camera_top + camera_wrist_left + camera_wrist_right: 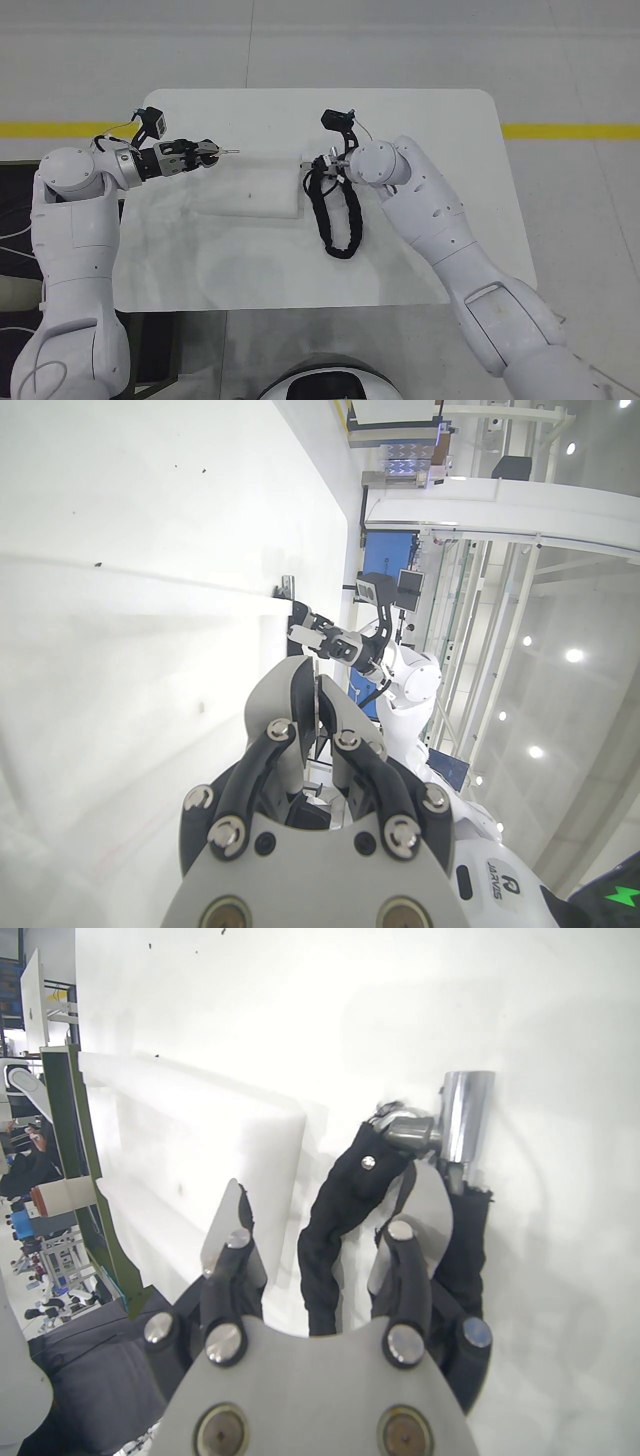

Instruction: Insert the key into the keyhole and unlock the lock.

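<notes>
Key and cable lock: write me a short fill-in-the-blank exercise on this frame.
1. The left gripper is shut on the ___.
2. The cable lock on the table wears a ___ fabric sleeve.
3. The right gripper is ___, with one leg of the cable between its fingers.
Missing words: key; black; open.
</notes>
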Robot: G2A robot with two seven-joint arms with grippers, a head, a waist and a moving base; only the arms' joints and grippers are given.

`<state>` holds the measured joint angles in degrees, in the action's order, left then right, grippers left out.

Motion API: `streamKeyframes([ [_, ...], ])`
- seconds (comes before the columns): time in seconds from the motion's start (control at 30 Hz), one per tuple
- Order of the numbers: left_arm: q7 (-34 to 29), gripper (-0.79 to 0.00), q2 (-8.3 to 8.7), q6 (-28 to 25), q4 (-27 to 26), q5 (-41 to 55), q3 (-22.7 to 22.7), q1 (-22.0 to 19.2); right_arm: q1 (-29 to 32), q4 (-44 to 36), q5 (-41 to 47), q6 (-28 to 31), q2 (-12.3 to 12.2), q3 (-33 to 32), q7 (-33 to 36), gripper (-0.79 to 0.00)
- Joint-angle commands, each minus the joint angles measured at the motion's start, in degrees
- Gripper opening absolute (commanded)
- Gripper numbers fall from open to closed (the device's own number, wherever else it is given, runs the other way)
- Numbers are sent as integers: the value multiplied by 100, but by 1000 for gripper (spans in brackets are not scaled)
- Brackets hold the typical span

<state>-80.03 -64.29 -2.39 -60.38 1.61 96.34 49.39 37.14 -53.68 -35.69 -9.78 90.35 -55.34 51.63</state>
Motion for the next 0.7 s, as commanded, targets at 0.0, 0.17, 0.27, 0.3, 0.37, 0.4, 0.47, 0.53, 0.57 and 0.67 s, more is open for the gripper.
streamKeyframes([
  [0.0,0,-785,0,0,0,0,0,0,22,-12,-170,-46,16,-57,53,-413],
  [0.17,0,-785,0,0,0,0,0,0,113,-38,-516,-71,98,-147,130,-406],
  [0.27,0,-785,0,0,0,0,0,0,147,-39,-654,-9,166,-163,180,-357],
  [0.3,0,-785,0,0,0,0,0,0,154,-31,-707,10,190,-164,180,-351],
  [0.37,0,-785,0,0,0,0,0,0,148,8,-888,26,241,-133,212,-388],
  [0.4,0,-785,0,0,0,0,0,0,139,37,-977,7,266,-127,222,-505],
  [0.47,0,-785,0,0,0,0,0,0,131,78,-1100,-13,316,-147,195,-785],
  [0.53,0,-785,0,0,0,0,0,0,120,125,-1285,-35,361,-150,194,-785],
  [0.57,0,-785,0,0,0,0,0,0,123,138,-1311,-29,384,-180,193,-785],
  [0.67,0,-785,0,0,0,0,0,0,119,139,-1372,7,416,-371,209,-785],
])
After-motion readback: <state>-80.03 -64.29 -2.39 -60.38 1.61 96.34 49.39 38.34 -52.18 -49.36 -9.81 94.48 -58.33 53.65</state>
